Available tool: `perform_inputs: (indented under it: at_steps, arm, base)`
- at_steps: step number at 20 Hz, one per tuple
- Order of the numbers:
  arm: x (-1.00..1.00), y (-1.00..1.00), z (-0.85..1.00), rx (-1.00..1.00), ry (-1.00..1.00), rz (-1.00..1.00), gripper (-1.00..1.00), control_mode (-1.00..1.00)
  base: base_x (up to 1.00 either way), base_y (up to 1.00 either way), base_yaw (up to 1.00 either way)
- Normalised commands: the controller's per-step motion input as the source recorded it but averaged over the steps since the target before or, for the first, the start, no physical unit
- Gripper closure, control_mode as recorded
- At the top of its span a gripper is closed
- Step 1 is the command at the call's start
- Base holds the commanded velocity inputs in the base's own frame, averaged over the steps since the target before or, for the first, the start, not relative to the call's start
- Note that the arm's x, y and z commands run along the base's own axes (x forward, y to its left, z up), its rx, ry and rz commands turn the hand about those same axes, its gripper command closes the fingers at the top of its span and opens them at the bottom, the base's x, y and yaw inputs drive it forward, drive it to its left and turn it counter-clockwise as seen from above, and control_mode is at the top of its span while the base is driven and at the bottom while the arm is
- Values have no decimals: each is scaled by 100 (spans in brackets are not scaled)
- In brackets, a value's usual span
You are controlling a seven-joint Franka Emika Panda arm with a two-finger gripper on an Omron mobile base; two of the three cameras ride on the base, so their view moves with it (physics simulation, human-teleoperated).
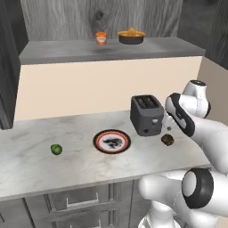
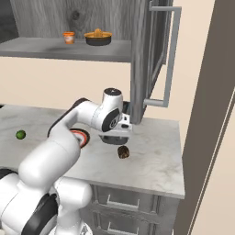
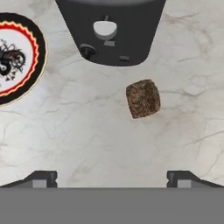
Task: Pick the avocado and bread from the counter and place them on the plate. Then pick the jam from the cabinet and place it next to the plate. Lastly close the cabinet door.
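We are looking down along the hand at the marble bench (image 3: 87,131), and the bread (image 3: 143,98) lies right there below us, a dark brown lumpy chunk sitting on the stone. Our fingers (image 3: 41,178) are spread wide apart and released, gripping nothing, with the bread ahead of them and a little toward the right-hand tip. Just beyond the bread stands the dark grey toaster (image 3: 111,30), near it but not touching.

From the left base view we see the gripper (image 1: 167,125) hovering above the bread (image 1: 167,140), tucked beside the toaster (image 1: 146,114). The plate (image 1: 111,141), with its red-orange and black rim, lies bare just left of the toaster, and the avocado (image 1: 56,149) sits well apart from it further left on the bench (image 1: 26,164).

Up above, the cabinet (image 1: 111,49) stands open; the jam (image 1: 101,38) rests on its grey shelf, and beside it, apart, is a dark bowl (image 1: 131,37) with orange contents.

From the right base view we catch the cabinet door (image 2: 142,59) swung out toward us, edge-on, its handle (image 2: 170,55) showing. The arm hides most of the plate (image 2: 82,137) here, while the bread (image 2: 123,152) lies below the gripper (image 2: 117,137) and the avocado (image 2: 20,134) sits far left
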Motion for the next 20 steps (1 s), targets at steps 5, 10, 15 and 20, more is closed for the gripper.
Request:
perform_inputs:
  at_steps: [5, 10, 15, 20]
  arm:
    - [16, -24, -27, 0, 0, 0, -100, -100]
    - [20, -16, -26, 0, 2, 0, -100, -100]
    - [17, -6, -24, 0, 6, 2, -100, -100]
    - [6, 0, -19, 0, 9, 9, -100, -100]
  base:
    - [0, 0, 0]
    - [0, 0, 0]
    - [0, 0, 0]
    - [0, 0, 0]
